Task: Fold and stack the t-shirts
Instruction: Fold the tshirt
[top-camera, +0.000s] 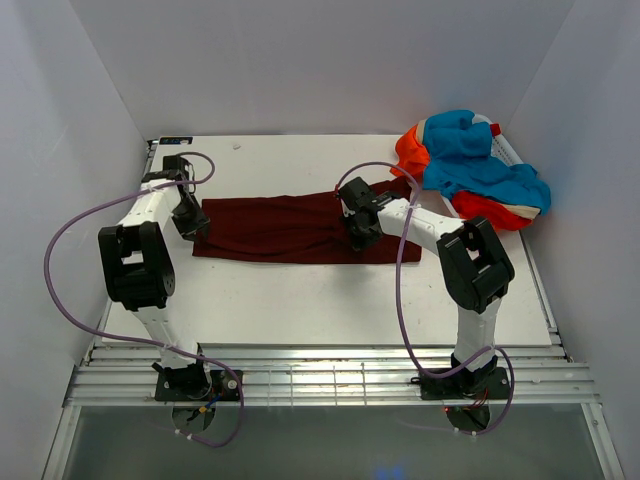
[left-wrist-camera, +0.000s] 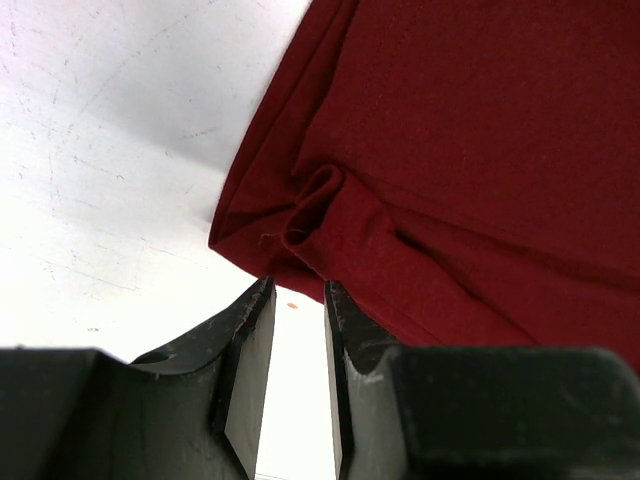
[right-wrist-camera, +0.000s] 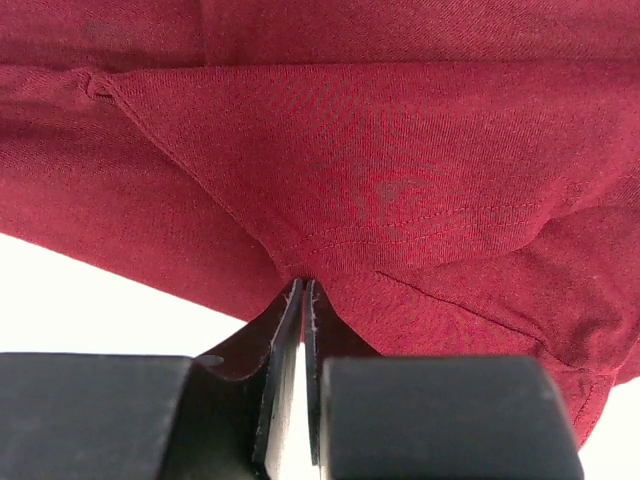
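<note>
From above, a dark maroon cloth t-shirt (top-camera: 290, 230) lay folded in a long strip across the middle of the flat white surface (top-camera: 300, 300). The left fingers (top-camera: 195, 226) sat at its left end and the right fingers (top-camera: 358, 238) near its right end. A heap of orange-red and turquoise-blue cloth t-shirts (top-camera: 475, 170) lay in the far right corner.

In the left wrist view, the left fingers were spread a little, with only white surface between them. The shirt's corner was right at their tips.

In the right wrist view, the right fingers were pressed together, pinching a fold of the shirt.
</note>
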